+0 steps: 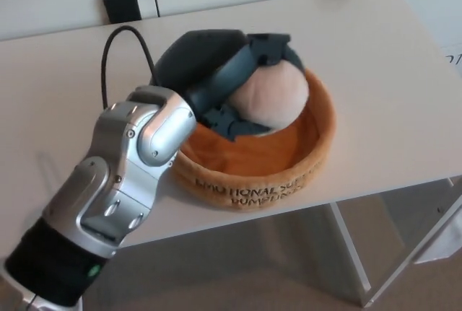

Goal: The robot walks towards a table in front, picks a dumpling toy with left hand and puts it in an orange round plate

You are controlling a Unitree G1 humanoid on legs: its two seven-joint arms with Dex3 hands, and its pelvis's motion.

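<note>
Pale, matte table (375, 94), top plain and smooth; white wall panels behind its far edge, with two dark fittings set against them. Orange round plate (317, 154), soft-walled and rimmed, sat near the table's front edge, dark lettering on its front wall. Left hand (238, 80) reached over the plate's left rim and down inside, fingers (271, 47) curled over the top and thumb pressed below, clamped around the dumpling toy (271, 98). Toy pale pink, round, low inside the plate toward its back; contact with the plate's floor not clear. Silver forearm (123, 174) crossed the table's front edge left of the plate, black cable looping above the wrist. Bare tabletop right of the plate and behind it. Beige floor and a white table leg below the front edge. Right hand out of sight.
</note>
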